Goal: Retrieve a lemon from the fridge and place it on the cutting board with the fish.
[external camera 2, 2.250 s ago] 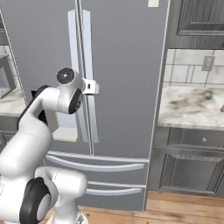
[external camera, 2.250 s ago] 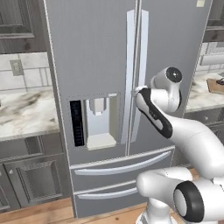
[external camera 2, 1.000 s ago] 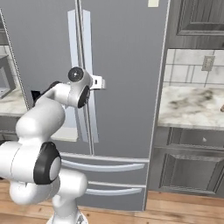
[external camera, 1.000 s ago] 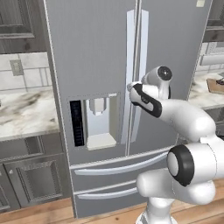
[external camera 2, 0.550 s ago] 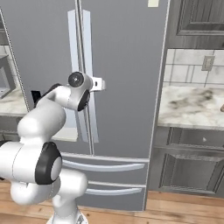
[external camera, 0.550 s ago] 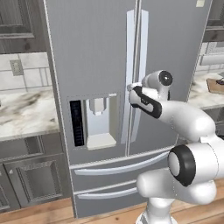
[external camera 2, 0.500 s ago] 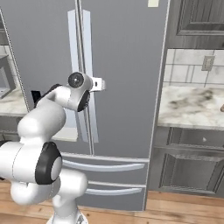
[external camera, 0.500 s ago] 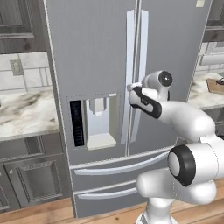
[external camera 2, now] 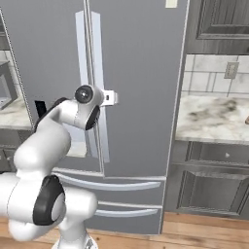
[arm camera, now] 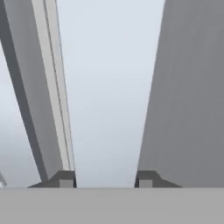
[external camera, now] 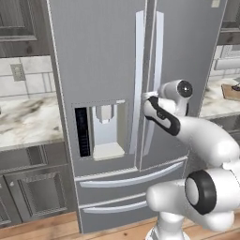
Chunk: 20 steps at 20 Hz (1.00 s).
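The fridge point(external camera: 108, 70), its right door slightly ajar, stands between marble tabletops point(external camera: 28, 124), its water dispenser panel point(external camera: 101, 129) in the left door and two pale handles point(external camera: 138, 79) running down beside the centre seam. The pincer point(external camera: 149, 96) is at the right door's handle point(arm camera: 105, 87), closed on that pale bar, which fills the gap between the two dark fingertips point(arm camera: 65, 178). At far right, the cutting board point(external camera: 230, 91) lies on the tabletop, well apart.
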{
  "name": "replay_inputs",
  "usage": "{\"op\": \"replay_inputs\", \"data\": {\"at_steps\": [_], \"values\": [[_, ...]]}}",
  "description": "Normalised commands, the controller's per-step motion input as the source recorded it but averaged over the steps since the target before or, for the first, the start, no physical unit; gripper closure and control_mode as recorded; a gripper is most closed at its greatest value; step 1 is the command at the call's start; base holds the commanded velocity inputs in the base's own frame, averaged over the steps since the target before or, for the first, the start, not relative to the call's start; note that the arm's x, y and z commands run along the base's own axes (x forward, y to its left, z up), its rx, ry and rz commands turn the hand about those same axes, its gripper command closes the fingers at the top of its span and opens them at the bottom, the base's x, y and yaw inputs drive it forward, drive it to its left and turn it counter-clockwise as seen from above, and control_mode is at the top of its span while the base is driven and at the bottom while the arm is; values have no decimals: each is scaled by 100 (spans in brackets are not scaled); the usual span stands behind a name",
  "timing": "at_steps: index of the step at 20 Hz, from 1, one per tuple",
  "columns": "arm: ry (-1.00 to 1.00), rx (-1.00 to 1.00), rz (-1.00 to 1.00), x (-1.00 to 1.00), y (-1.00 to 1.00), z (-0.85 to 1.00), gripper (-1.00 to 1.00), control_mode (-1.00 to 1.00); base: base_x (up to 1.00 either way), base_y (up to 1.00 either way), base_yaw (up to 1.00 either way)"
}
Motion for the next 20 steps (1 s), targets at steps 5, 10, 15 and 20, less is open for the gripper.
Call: {"op": "replay_inputs", "data": {"at_steps": [5, 10, 15, 20], "values": [[0, 0, 0, -99, -71, 31, 100, -100, 0, 0, 0], [3, 6, 0, -87, -95, 37, 100, -100, 0, 0, 0], [4, 8, 0, -100, -100, 36, 100, -100, 0, 0, 0], [11, 0, 0, -74, -100, 14, 100, -100, 0, 0, 0]]}}
